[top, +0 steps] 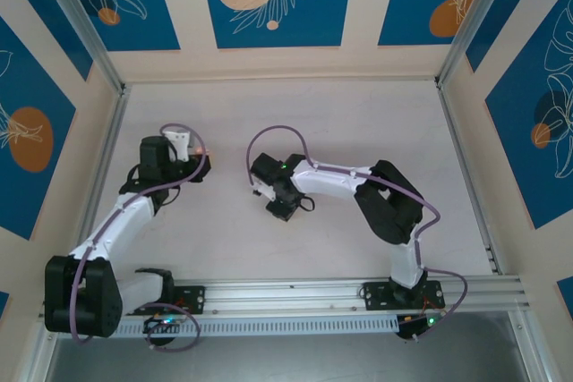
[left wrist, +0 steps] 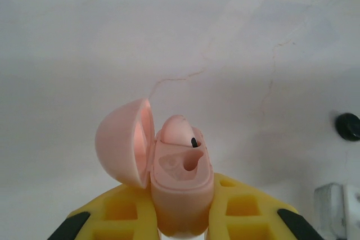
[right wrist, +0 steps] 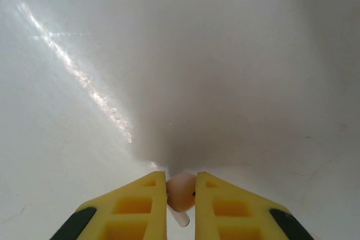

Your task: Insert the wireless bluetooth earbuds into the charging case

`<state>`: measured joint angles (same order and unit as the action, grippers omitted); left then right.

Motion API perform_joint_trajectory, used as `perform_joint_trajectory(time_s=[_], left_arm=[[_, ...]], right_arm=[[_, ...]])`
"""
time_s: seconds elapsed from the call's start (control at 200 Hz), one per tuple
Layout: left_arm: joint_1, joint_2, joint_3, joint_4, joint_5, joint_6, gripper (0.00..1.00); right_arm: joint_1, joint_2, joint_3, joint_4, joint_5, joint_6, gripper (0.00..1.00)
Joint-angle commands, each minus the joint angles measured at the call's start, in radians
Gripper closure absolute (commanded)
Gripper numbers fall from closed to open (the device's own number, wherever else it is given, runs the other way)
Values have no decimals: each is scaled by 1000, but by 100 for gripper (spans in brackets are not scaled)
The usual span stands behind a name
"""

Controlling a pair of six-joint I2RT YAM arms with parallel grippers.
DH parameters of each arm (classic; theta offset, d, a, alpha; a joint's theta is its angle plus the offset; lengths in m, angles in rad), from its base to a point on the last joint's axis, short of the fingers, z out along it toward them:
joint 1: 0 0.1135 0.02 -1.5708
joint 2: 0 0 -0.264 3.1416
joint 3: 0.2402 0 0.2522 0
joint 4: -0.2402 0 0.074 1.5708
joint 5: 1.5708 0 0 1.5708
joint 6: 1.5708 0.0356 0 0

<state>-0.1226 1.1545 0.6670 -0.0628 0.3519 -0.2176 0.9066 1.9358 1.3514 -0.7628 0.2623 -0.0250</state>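
Pink earbud [right wrist: 181, 193] half-hidden in right pincer [right wrist: 181, 177]

Bright even light, glare streak, soft shadow

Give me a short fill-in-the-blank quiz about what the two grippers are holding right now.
The left gripper holds the pink charging case with its lid ____.
One earbud sits in the case; the slot beside it is ____.
The other earbud is pinched between the fingers of the ____ arm.
Missing words: open, empty, right.
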Motion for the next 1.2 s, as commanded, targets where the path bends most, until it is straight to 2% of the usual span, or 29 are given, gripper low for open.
perform_joint_trajectory(time_s=[0.0, 0.235, 0.43, 0.535, 0.88, 1.195], left_arm=[[-68, 22, -52, 145, 41, 38, 93], [-201, 131, -159, 542, 117, 39, 93], [-307, 297, -208, 947, 147, 25, 93], [-360, 381, -199, 1103, 169, 30, 93], [-447, 580, -139, 1376, 231, 17, 92], [-500, 596, -109, 1372, 227, 82, 92]], right_arm=[[-28, -95, -52, 123, -29, 49, 86], [-105, -259, -196, 324, -89, 96, 86], [-194, -443, -345, 567, -152, 133, 86], [-232, -534, -422, 697, -192, 140, 86], [-288, -716, -575, 949, -311, 203, 86], [-282, -684, -605, 1080, -369, 233, 86]])
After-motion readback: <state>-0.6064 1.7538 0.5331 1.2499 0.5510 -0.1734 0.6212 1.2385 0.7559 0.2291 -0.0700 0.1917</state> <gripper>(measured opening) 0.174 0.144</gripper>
